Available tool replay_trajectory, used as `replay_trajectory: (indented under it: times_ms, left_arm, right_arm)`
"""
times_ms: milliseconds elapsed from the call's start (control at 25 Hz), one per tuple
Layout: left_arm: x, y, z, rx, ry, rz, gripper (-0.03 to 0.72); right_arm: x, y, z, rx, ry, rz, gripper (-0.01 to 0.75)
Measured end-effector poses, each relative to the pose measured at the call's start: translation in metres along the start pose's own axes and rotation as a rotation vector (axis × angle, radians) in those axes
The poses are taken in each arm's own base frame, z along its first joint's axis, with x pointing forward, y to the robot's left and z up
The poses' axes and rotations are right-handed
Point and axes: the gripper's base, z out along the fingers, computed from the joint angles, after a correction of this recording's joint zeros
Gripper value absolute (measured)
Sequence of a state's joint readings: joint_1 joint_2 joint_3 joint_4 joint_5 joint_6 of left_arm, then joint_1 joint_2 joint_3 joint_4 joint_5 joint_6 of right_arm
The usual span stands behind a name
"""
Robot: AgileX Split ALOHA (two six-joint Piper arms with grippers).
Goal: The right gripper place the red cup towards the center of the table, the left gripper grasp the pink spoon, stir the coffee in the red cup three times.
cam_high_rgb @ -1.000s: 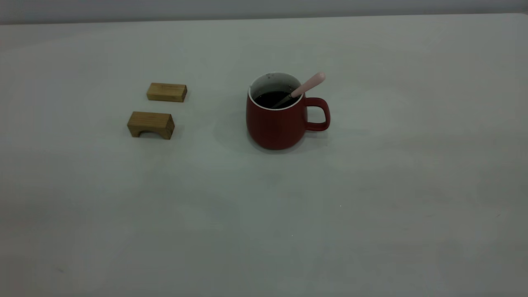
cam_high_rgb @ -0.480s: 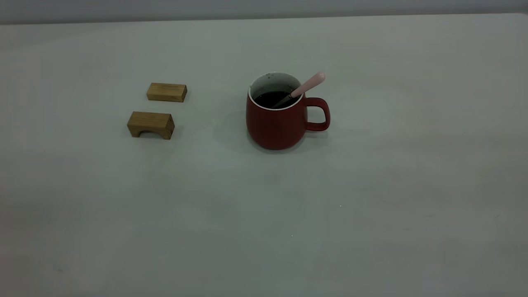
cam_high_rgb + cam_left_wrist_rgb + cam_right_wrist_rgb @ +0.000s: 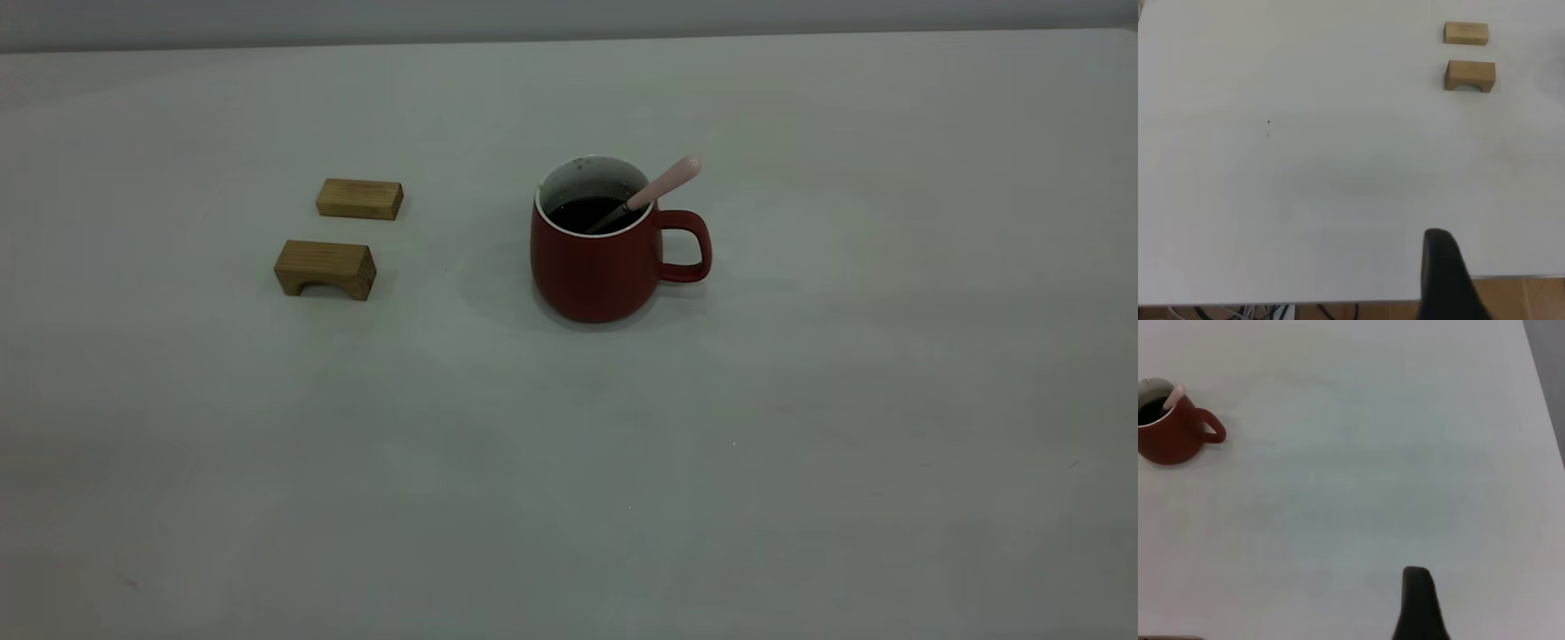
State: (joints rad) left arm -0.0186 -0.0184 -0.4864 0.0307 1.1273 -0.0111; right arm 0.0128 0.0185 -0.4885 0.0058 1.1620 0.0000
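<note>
The red cup (image 3: pixel 594 267) stands upright near the middle of the table (image 3: pixel 800 400), its handle pointing to the right. Dark coffee (image 3: pixel 583 212) fills its lower part. The pink spoon (image 3: pixel 662 184) leans in the cup against the rim on the handle side, its bowl in the coffee. In the right wrist view the red cup (image 3: pixel 1171 433) with the pink spoon (image 3: pixel 1173 398) sits far from my right gripper (image 3: pixel 1417 600). My left gripper (image 3: pixel 1438 267) hangs by the table's edge, far from the cup, which is out of that view. Neither arm appears in the exterior view.
Two tan wooden blocks lie left of the cup: a flat one (image 3: pixel 359 198) and an arch-shaped one (image 3: pixel 324 268). Both show in the left wrist view, the flat block (image 3: pixel 1465 33) and the arch block (image 3: pixel 1470 75). A brown floor (image 3: pixel 1525 299) lies beyond the table's edge.
</note>
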Motion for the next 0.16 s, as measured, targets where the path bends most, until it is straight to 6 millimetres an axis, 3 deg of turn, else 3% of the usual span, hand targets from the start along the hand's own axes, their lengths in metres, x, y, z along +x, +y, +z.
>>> replay_trajectory:
  times_ms: [160]
  left_arm:
    - [0.0,0.0,0.0,0.0,0.0,0.0,0.492]
  right_arm:
    - [0.0,0.0,0.0,0.0,0.0,0.0,0.591]
